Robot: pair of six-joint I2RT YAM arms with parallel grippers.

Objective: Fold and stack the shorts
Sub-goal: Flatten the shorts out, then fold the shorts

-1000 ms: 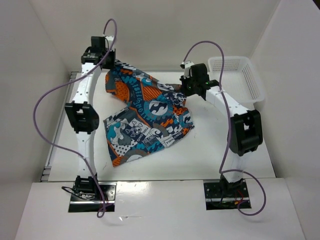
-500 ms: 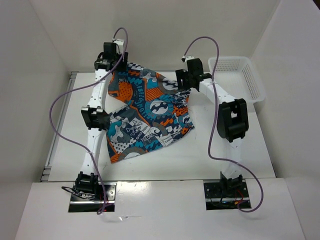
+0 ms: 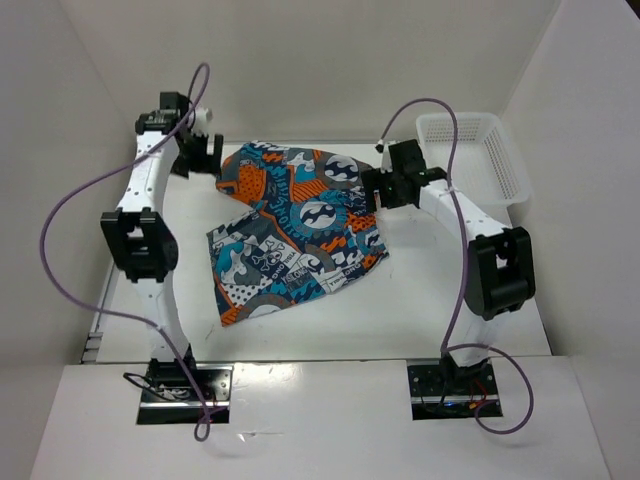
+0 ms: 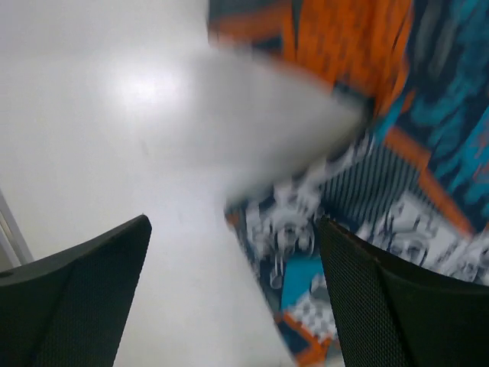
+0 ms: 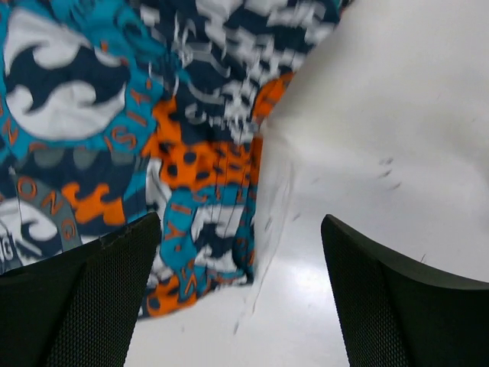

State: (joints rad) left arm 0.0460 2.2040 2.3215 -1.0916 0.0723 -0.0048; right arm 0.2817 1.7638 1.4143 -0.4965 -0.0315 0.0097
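Observation:
The shorts [image 3: 295, 225], printed in teal, orange, white and black, lie spread on the white table with their two legs apart toward the left. My left gripper [image 3: 203, 157] hangs open just left of their far-left corner and holds nothing. In the left wrist view the shorts [image 4: 405, 145] are blurred at the right, partly behind the right finger [image 4: 397, 306], and the left gripper [image 4: 233, 298] stands wide over bare table. My right gripper [image 3: 373, 190] is open at the cloth's right edge. In the right wrist view the right gripper [image 5: 237, 298] stands wide, with the shorts [image 5: 114, 115] at upper left.
A white mesh basket [image 3: 500, 150] stands at the far right of the table [image 3: 400, 300], just behind the right arm. White walls close in the left, back and right sides. Both arm bases sit at the near edge.
Both grippers have opened and let go of the shorts, which have dropped flat on the table. The left gripper has drawn back to the left and the right one slightly to the right.

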